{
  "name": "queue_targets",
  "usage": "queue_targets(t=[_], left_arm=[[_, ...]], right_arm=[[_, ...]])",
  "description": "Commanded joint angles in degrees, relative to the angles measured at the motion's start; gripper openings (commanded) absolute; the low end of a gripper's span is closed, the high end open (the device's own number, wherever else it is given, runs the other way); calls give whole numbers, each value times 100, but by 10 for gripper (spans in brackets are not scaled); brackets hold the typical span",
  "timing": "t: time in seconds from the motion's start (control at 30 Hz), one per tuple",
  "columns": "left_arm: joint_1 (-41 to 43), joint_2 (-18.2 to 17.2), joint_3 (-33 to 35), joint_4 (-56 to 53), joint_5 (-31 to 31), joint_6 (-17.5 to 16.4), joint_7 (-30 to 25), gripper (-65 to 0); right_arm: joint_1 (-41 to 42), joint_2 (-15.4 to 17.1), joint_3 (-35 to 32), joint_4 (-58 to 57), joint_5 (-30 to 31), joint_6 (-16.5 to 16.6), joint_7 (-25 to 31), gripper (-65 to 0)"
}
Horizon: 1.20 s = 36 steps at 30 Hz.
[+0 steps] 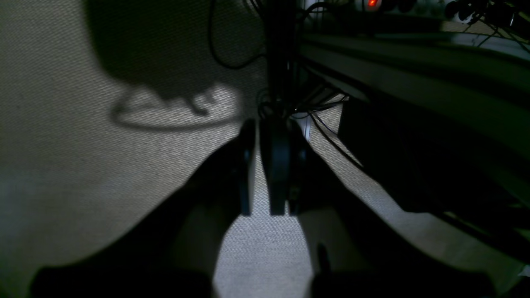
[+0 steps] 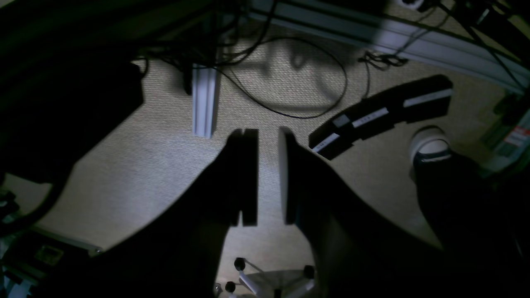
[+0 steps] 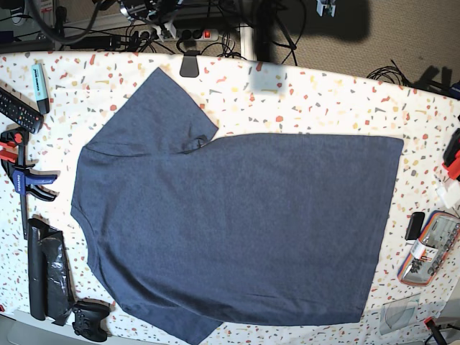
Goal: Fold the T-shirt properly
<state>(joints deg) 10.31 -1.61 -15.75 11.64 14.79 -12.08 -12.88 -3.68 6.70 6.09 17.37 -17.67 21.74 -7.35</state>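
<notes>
The T-shirt [image 3: 237,223] lies spread flat on the speckled table [image 3: 323,93], plain dark slate-blue side up, collar end at the left, hem at the right, one sleeve pointing to the far edge. The tips of both arms appear at the top edge of the base view. My left gripper [image 1: 258,136] hangs over beige carpet beside the table frame, its jaws almost together with nothing between them. My right gripper [image 2: 268,136] also points at the carpet, with a small gap between its empty jaws.
Left of the shirt lie a remote [image 3: 14,108], a marker [image 3: 39,77], a clamp [image 3: 18,172], a black bag [image 3: 47,269] and a game controller [image 3: 91,318]. A tool case [image 3: 429,248] sits at the right edge. On the floor are a chair base [image 2: 273,281] and a person's shoe [image 2: 430,145].
</notes>
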Motion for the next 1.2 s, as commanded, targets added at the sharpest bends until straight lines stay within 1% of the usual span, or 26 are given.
queue_targets(t=[0.0,0.23,0.3,0.43,0.7,0.8,0.93,1.0,1.03,1.07,1.1,1.17], left_arm=[[46,-17,9,9,-4,-13,-4,-583],[46,-17,9,9,-4,-13,-2,-583],[46,-15,9,9,-4,-13,-4,-583],[48,-17,9,7,-4,-13,0,-583],[46,-15,9,9,-4,-13,101,-583],[46,-15,9,81,-4,-13,409,-583],[50,-17,9,411,-7,-13,1228,-583],[81,-15,9,614,-33,-13,1547,-583],[120,-15,9,739,-122,-13,1690,-583],[181,-15,9,874,-236,-13,1814,-583],[264,-15,9,1032,-332,-13,1882,-583],[516,-15,9,1397,-348,-48,1884,-583]], right_arm=[[15,55,15,44,31,74,28,-554],[15,197,15,63,31,74,31,-554],[15,205,15,66,103,72,31,-554],[15,203,15,63,470,76,28,-554],[15,205,15,63,481,76,22,-554],[17,203,15,66,483,76,-133,-554],[15,205,15,70,483,74,-555,-554],[13,219,15,81,483,81,-695,-554],[-2,238,15,103,481,105,-765,-554],[-20,264,15,133,481,201,-815,-554],[-52,306,15,181,483,367,-820,-554],[-157,402,15,337,485,809,-813,-554]])
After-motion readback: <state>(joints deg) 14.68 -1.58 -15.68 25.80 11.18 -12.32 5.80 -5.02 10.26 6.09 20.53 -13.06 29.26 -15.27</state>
